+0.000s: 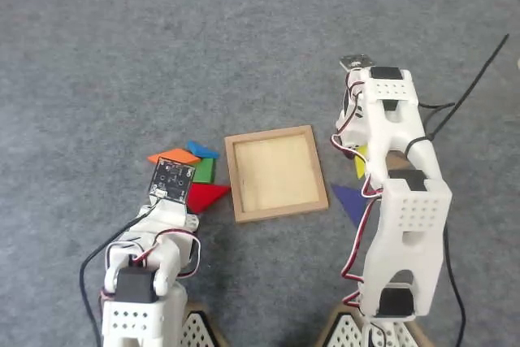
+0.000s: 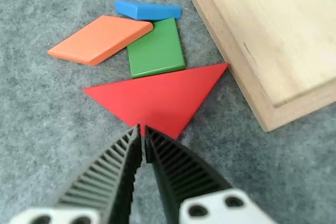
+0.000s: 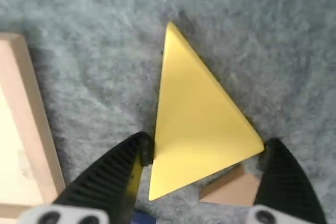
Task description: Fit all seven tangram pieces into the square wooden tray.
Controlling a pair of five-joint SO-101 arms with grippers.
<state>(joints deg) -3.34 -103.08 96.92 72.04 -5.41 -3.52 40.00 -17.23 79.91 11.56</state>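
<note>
Here the right jaws stand apart, straddling the yellow triangle [image 3: 199, 124] on the tabletop [image 3: 273, 30], its long edge running straight out from them on the wooden tray [image 3: 26, 119] side; the left jaws are pressed together, tips at the near edge of the red triangle [image 2: 157, 98].

The wooden tray [image 1: 269, 136] sits between the red triangle [image 1: 210, 195] and purple piece [image 1: 351, 200].
</note>
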